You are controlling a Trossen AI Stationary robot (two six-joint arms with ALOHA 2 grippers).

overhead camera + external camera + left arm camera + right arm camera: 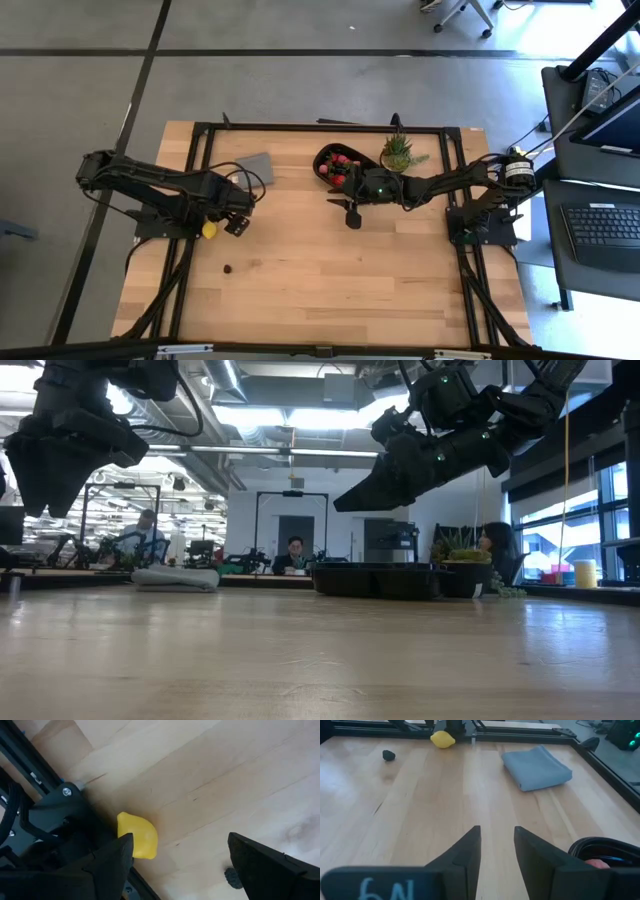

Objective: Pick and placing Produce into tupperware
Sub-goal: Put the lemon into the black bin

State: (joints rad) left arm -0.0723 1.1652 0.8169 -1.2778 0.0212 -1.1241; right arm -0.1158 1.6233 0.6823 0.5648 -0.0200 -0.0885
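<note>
Left gripper [238, 222], jaws wide and empty, hangs over the lemon [209, 230] near the worktop's left edge. We centre it before closing. Right gripper [351, 214], jaws narrowly parted and empty, waits beside the tupperware [322, 158].

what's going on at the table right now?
The left gripper hovers open over the yellow lemon on the table's left side, not holding it; a dark berry lies loose nearby. The right gripper waits empty beside the black tray, which already holds red strawberry pieces.
</note>
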